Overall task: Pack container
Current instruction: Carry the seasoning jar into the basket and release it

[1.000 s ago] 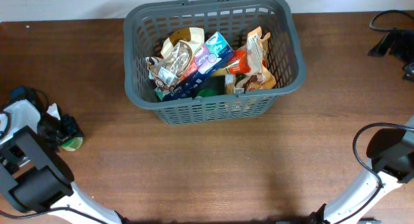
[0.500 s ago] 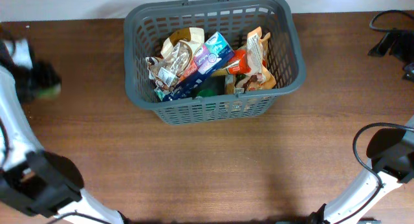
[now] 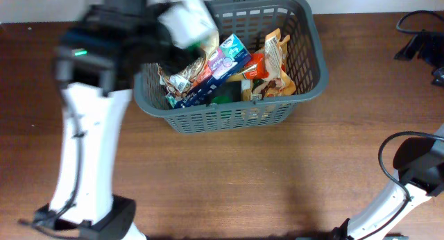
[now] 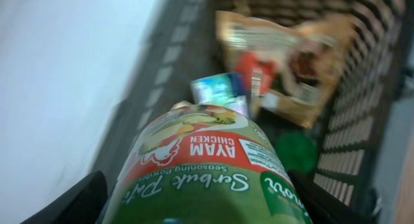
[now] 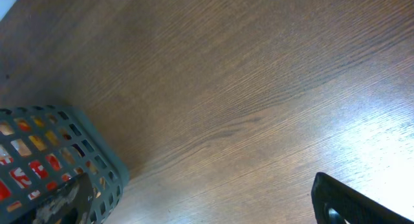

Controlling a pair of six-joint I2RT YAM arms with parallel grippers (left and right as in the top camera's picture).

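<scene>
Stretching up from the front left of the wooden table [image 3: 208,177], the white left arm [image 3: 87,150] leans over the rear left corner of the grey basket [image 3: 316,56], its upper part blurred in the overhead view. The left gripper [image 4: 197,203] is clenched on a seasoning jar [image 4: 207,162], one black finger [image 4: 68,204] on either side of it. The jar's green and red label reads "AYAM CHICKEN". In the wrist view the jar hangs above the inside of the basket, close along the lattice wall, over the groceries below.

The basket stands at the far middle of the table, its long side facing the camera, and it is already well filled. Against its left wall lies a brown and silver packet [image 3: 182,75]. Beside that a blue and teal carton [image 3: 225,60] slants across the heap, with a dark green item [image 3: 225,96] low against the near wall beneath it. A red packet [image 3: 254,65] and an orange and white packet [image 3: 276,56] lean toward the right wall.

The black right gripper, with its cable, hangs over the far right edge of the table. At the near right corner the right arm [image 3: 406,184] sits folded, well apart from the basket. The right gripper [image 5: 359,208] is released, one dark finger showing at each lower corner of its wrist view, above bare wood, with a corner of the basket at the lower left of that view.
</scene>
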